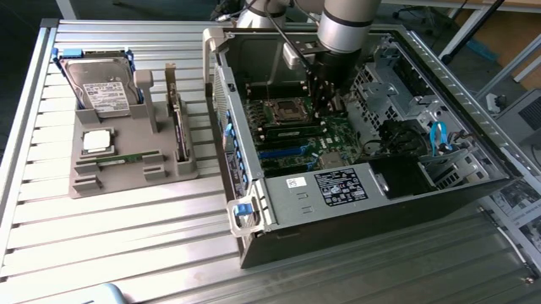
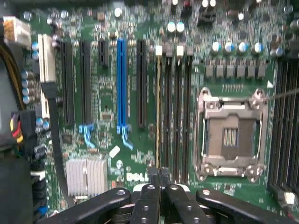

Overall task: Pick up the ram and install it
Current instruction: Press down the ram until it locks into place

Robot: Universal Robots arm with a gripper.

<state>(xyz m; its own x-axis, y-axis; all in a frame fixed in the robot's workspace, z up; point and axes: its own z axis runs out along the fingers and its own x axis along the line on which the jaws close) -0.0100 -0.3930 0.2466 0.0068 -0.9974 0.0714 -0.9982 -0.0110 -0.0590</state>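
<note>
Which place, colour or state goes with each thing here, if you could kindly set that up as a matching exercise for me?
Things:
1. hard drive
2. gripper
3. processor socket
4. long expansion slot

Descriptions:
a. shut, over the motherboard
b. blue
c. standing in the grey holder, outside the computer case
d. empty, framed in silver metal

Pairs: 1-c, 2-a, 3-d, 4-b

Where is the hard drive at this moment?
In the exterior view the hard drive leans in the grey holder on the exterior view's left, outside the open computer case, next to the square silver processor chip.
</note>
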